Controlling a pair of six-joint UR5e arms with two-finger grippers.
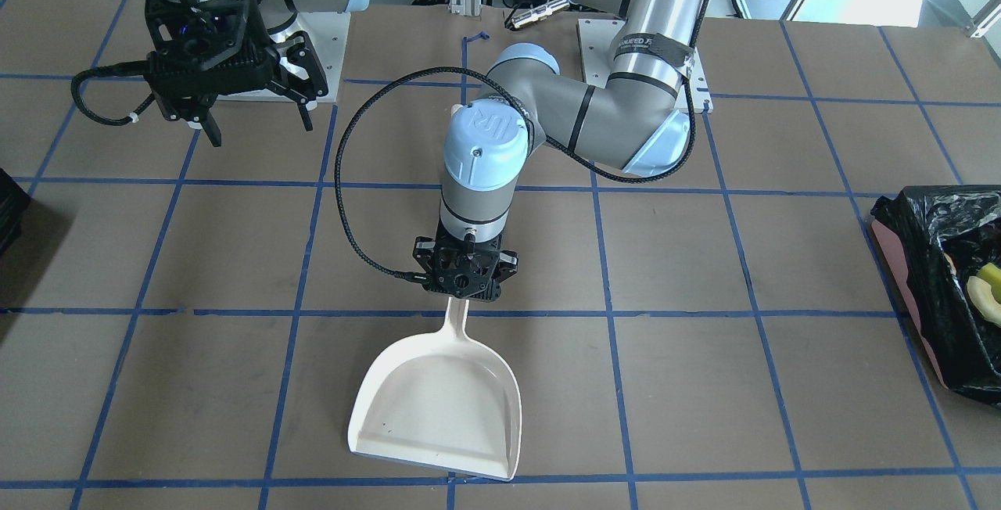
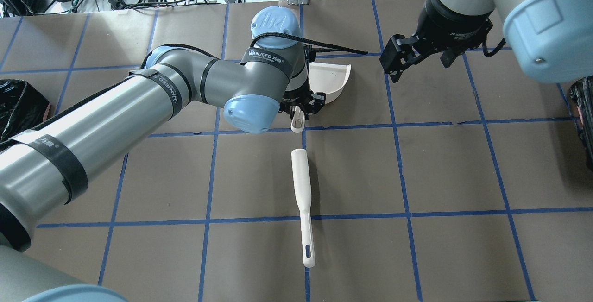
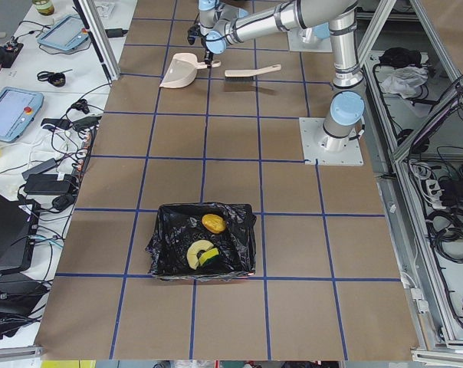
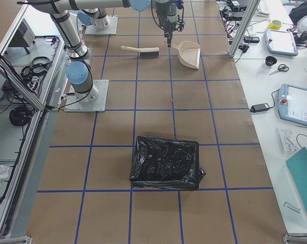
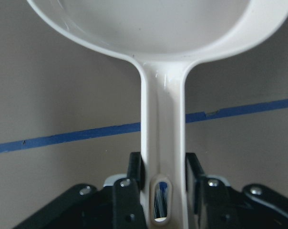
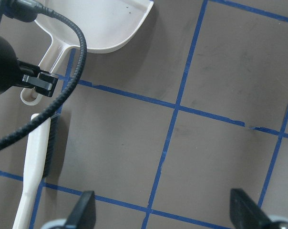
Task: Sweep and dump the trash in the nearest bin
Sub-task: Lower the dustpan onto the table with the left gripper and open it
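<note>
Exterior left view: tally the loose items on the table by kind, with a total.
dustpan: 1
brush: 1
bin: 1
trash showing inside it: 3 (brown lumpy piece, pale curved piece, yellow-green wedge)
total: 6

Brown table (image 1: 782, 260), blue tape grid (image 1: 235, 311).

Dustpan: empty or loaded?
Empty. The dustpan shows a bare white scoop; the potato-like piece, pale curved piece and yellow-green wedge lie in the bin.
</note>
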